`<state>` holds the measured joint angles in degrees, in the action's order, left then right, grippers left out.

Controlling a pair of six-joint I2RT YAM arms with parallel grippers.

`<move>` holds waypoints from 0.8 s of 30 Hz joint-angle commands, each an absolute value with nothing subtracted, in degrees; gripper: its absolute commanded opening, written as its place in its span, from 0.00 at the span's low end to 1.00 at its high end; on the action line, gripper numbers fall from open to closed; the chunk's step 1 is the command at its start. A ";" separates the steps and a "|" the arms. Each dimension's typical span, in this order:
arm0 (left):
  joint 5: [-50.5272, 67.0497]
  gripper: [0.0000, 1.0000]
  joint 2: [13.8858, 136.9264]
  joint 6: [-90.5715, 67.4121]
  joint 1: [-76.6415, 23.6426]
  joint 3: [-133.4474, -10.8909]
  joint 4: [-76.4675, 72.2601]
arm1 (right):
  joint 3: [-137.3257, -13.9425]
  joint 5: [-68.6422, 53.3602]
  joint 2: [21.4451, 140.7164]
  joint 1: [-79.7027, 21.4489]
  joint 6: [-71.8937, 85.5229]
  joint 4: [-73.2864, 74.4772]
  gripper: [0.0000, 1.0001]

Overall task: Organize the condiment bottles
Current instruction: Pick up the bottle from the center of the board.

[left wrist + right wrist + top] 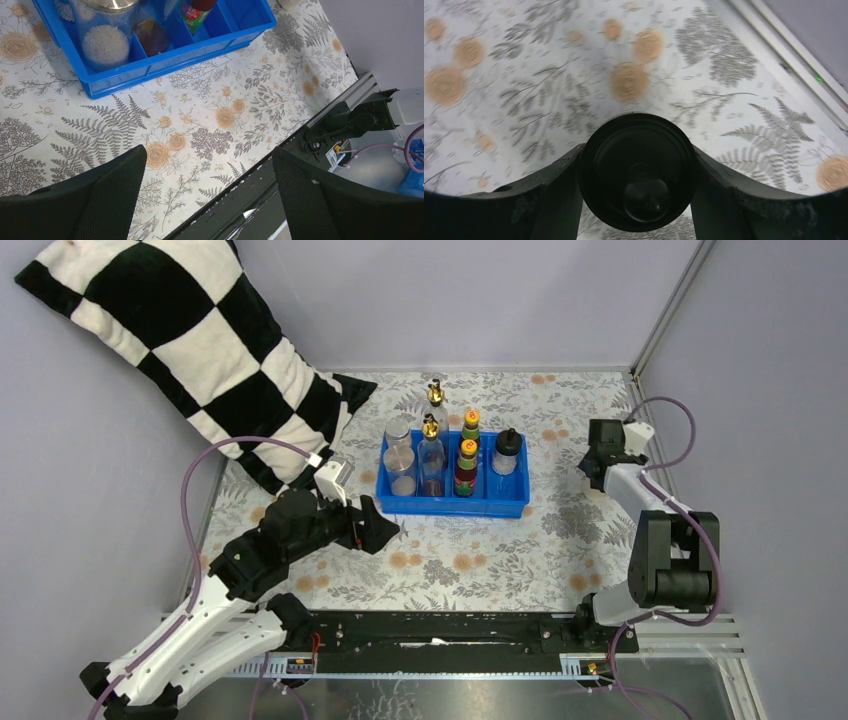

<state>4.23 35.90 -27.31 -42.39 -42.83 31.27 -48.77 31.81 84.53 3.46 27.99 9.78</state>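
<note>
While lavender walls point(450, 300) box in the floral-print surface point(480, 560), a black-and-white checked pillow point(190, 350) slumps at back left and a blue compartment tray point(455, 505) sits centre. The left claw point(388, 530) hangs spread wide and empty near the tray's front-left corner. The right claw point(639, 192), off to the tray's right, clamps a black-capped shaker point(639, 150). In the tray stand silver-lidded clear jars point(403, 462), gold-spouted clear bottles point(431, 445), orange-capped dark bottles point(466, 468) and a second black-capped shaker point(507, 452).

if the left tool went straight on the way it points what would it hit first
Most likely the bare floral table cover, just short of the blue tray. The open left tool tilts down at the cloth; exact depth is unclear.
</note>
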 commanded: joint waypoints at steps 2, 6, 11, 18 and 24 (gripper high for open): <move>2.99 0.99 34.77 -27.15 -42.94 -42.63 29.18 | -52.47 23.48 89.06 -2.76 25.74 12.58 0.23; 3.06 0.99 34.56 -27.07 -42.94 -42.75 29.19 | -54.73 22.83 90.39 -6.67 24.14 13.75 0.22; 3.23 0.99 34.44 -27.07 -42.94 -42.63 29.17 | -55.34 22.10 89.38 -10.78 21.62 14.83 0.22; 3.34 0.99 34.24 -26.99 -42.98 -42.67 29.09 | -56.69 27.10 85.31 -11.86 19.66 17.59 0.21; 3.23 0.99 33.89 -27.07 -43.02 -42.55 29.08 | -60.34 28.33 81.98 -12.86 19.05 20.94 0.19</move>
<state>3.75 34.68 -27.29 -42.46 -42.83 31.27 -54.98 26.04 86.56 -11.92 20.47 18.06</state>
